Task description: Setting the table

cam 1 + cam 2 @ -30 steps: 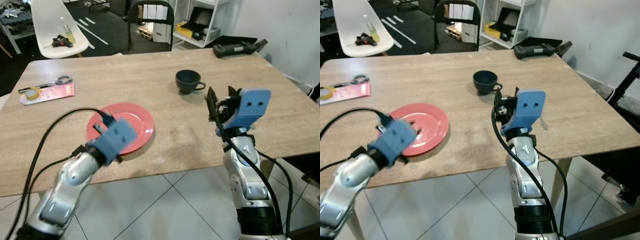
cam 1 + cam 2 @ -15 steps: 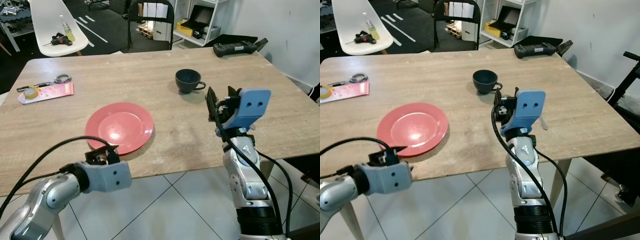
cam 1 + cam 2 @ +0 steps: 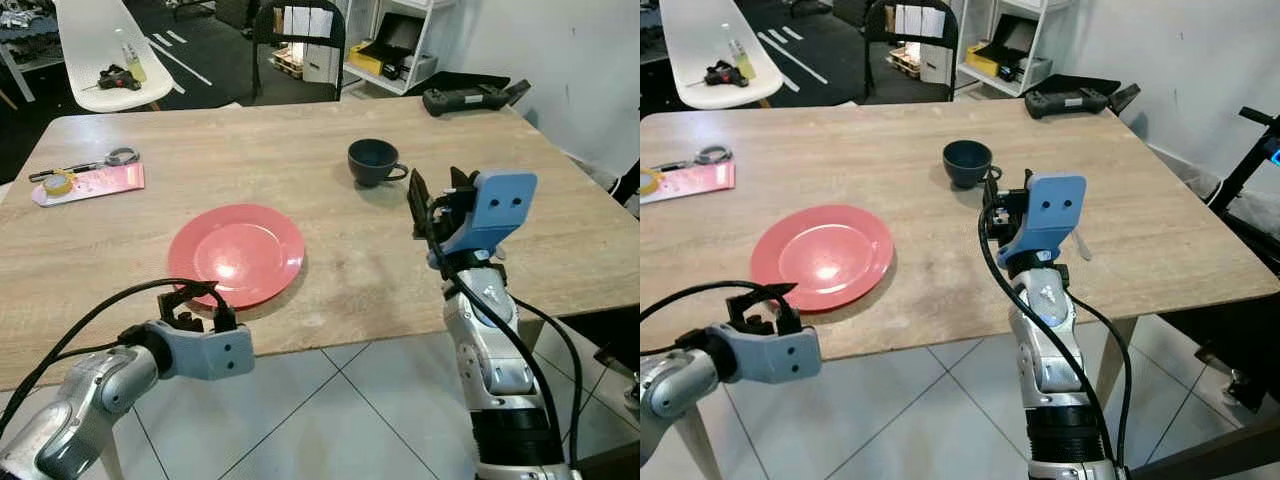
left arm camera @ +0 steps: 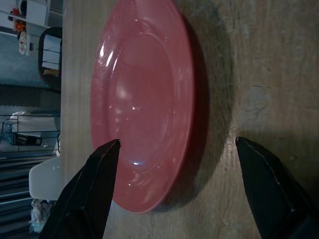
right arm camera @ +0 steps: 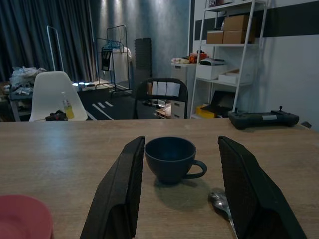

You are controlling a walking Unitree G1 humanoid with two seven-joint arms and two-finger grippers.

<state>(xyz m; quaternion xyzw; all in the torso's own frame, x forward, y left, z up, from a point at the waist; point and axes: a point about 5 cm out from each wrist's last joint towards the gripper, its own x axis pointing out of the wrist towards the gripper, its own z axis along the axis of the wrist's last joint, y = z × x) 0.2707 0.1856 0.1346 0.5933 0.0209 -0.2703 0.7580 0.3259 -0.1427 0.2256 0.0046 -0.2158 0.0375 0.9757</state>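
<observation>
A glossy red plate [image 3: 236, 253] catches the light on a matt, wood-grain table [image 3: 300, 160]; the dark cup [image 3: 372, 161] looks smooth, the spoon [image 5: 221, 201] metallic.

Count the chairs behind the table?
2. A white chair stands off the table's far left corner, with tools on its seat; a black chair stands behind the far edge, near the middle. Others may be hidden.

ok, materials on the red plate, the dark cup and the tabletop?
Red plate: looks like glazed ceramic or glossy melamine; bright glare spots on its face.
Dark cup: likely matte-glazed stoneware; dull navy surface, thick rim, barely any shine.
Tabletop: pale wood-grain look, flat satin finish; could be laminate rather than solid wood.
</observation>
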